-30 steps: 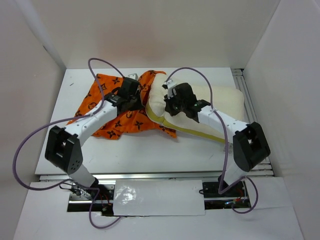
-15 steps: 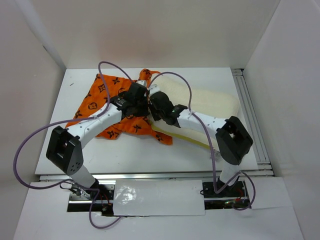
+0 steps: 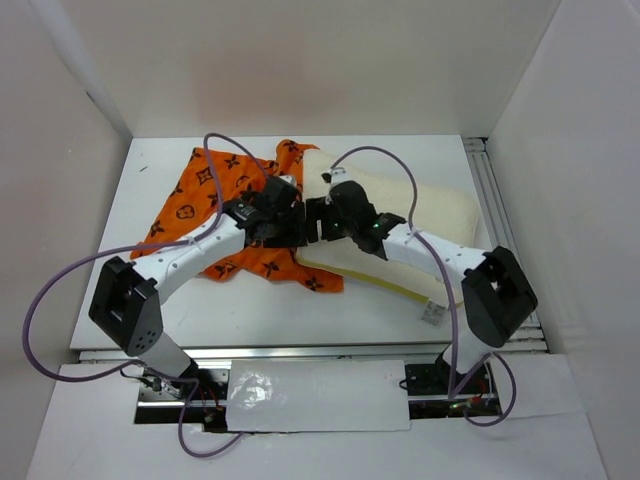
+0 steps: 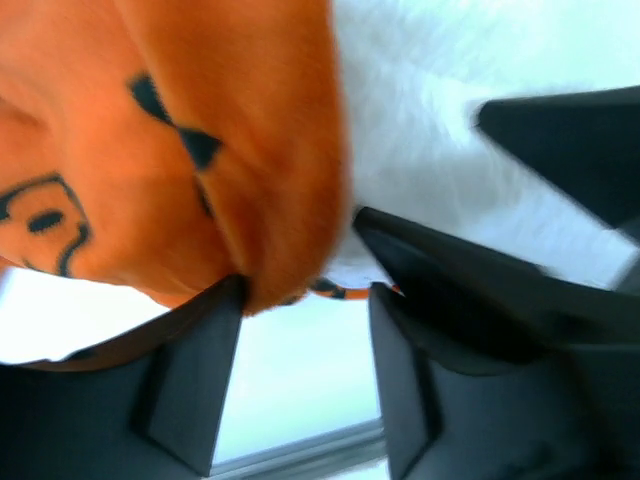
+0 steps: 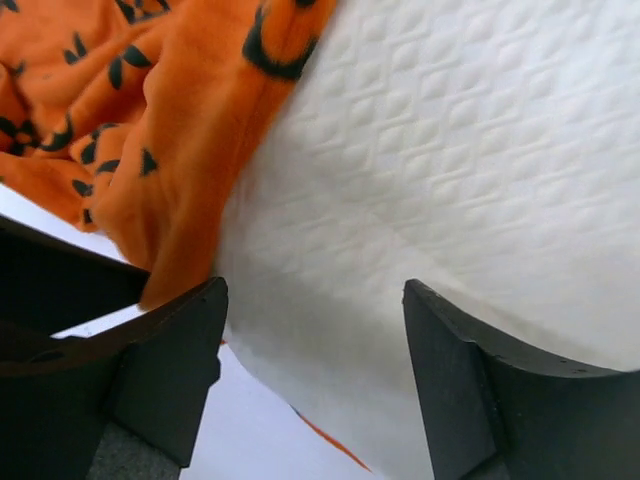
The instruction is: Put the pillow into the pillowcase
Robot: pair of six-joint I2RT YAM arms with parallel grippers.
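Observation:
The orange pillowcase (image 3: 215,200) with dark motifs lies crumpled on the left half of the table. The cream pillow (image 3: 430,215) lies to its right, and its left end meets the orange cloth. My left gripper (image 3: 296,228) and right gripper (image 3: 316,222) hang close together over that meeting place. In the left wrist view my left gripper (image 4: 305,300) is open, with the pillowcase (image 4: 200,130) edge drooping at its left fingertip and the pillow (image 4: 420,130) beside it. In the right wrist view my right gripper (image 5: 315,300) stands open astride the quilted pillow (image 5: 450,150), with the pillowcase (image 5: 150,100) to its left.
White walls close in the white table (image 3: 260,310) on three sides. A metal rail (image 3: 500,200) runs along the right edge. A small label (image 3: 432,314) sticks out at the pillow's near right corner. Purple cables loop above both arms.
Both grippers were shut and now stand open. The right arm moved slightly left, and the pillow's end still lies against the pillowcase. The left gripper shifted toward the table's near edge.

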